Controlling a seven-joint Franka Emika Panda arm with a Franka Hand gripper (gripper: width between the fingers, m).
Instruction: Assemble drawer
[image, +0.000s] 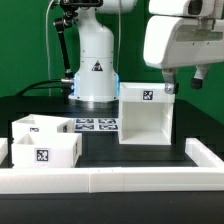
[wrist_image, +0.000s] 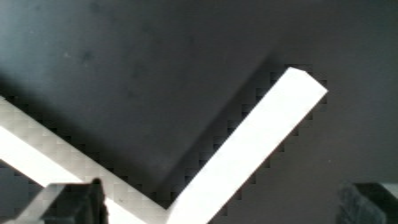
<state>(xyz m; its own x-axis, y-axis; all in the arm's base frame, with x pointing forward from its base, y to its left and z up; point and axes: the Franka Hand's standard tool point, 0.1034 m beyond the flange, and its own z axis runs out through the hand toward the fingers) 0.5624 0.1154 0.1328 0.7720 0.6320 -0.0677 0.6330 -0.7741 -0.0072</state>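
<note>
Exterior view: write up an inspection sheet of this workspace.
Surface: matte black table, edged by a long low white rail.
Job's things: large white plastic cube-like housing, upright; rear small white box tray and front small white box tray, at the exterior view's left.
Clutter: nothing seen.
Grippers: two-finger gripper open, empty, above the table by the right-hand rail corner.
Cables: dark line beside white robot base, possibly cable.
Surroundings: flat white marker board before the base; green background.
</note>
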